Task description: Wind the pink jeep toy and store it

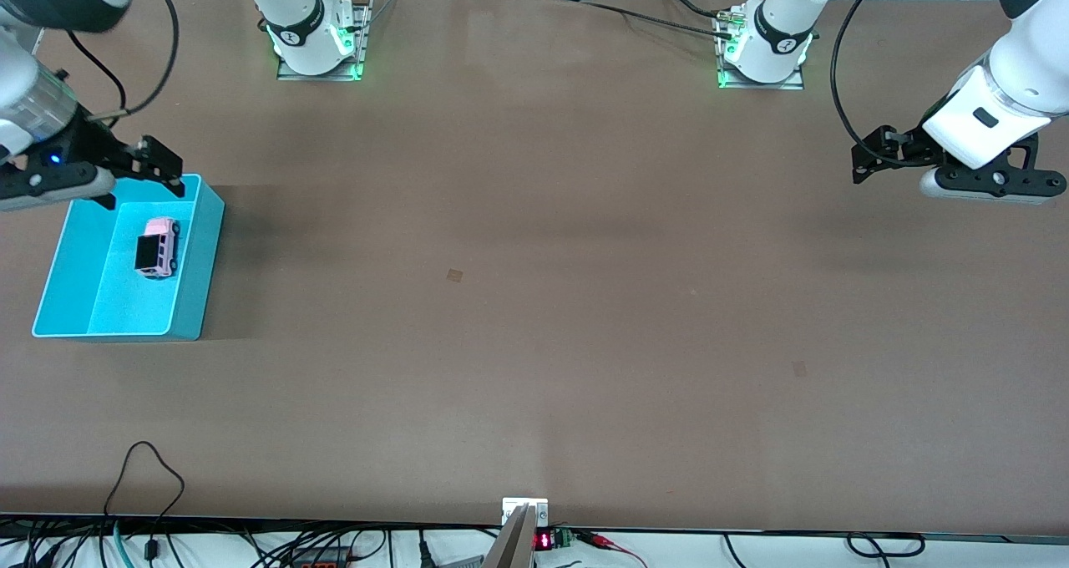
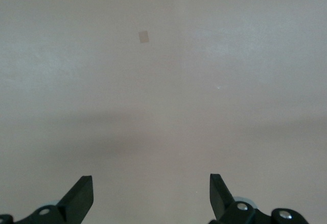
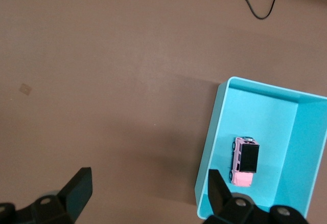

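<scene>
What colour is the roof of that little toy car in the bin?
Black, on the pink jeep toy; the right wrist view shows it best.

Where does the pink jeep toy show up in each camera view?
Front view: pink jeep toy inside the turquoise bin, at the right arm's end of the table.
Left wrist view: not in it.
Right wrist view: jeep inside the bin.
Shared landmark: the turquoise bin.

The front camera looks down from high across the table (image 1: 534, 301), facing both arm bases. Each wrist camera points straight down — the right one shares the turquoise bin (image 3: 214, 147) with the front view, the left shows seemingly only bare tabletop.
</scene>
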